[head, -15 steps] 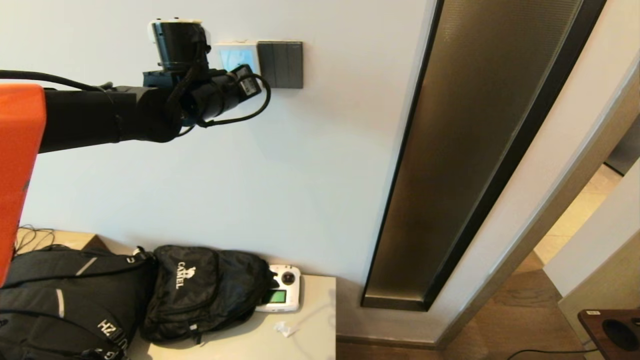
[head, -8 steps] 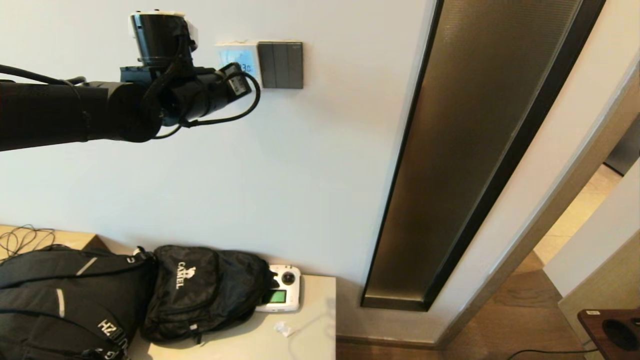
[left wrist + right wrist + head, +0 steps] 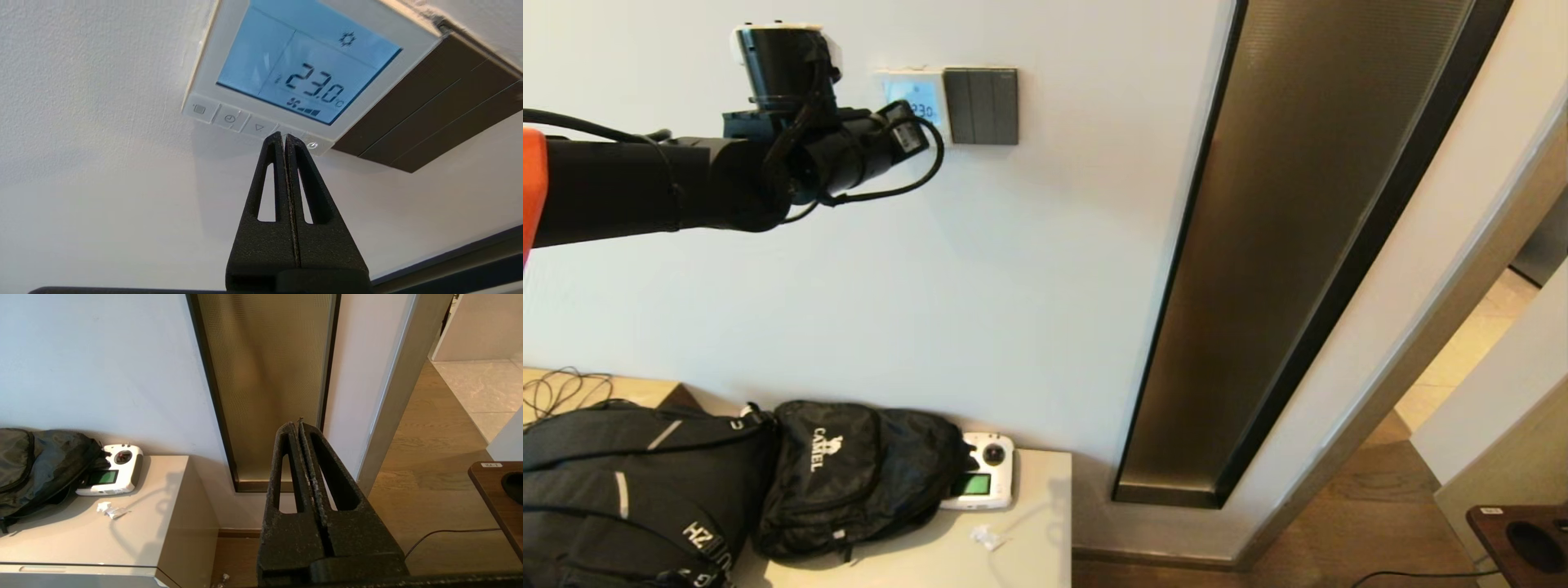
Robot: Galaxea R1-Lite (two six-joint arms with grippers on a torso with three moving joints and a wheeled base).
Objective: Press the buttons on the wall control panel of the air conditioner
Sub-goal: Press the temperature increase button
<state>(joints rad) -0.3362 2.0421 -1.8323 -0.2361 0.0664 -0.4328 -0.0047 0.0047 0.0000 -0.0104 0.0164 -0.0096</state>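
The air conditioner's wall control panel (image 3: 286,77), mounted beside a dark switch plate (image 3: 429,126), is glowing blue (reading 23.0) as the clenched left gripper (image 3: 284,138) is meeting the buttons (image 3: 229,118). Pressing looks underway; the right gripper (image 3: 297,424), clenched, is hanging parked.

Your left arm (image 3: 670,192) reaches across the wall from the left, its wrist end raised up to the panel (image 3: 913,96). The arm's tip covers the panel's lower left part, so you cannot see the fingers or the button strip here. The panel's screen glows pale blue with digits showing. Touching its right edge is the dark grey switch plate (image 3: 981,106). Down below, two black backpacks (image 3: 727,486) sit on a beige cabinet (image 3: 1029,547), with a white controller (image 3: 983,483) tucked against the nearer bag.
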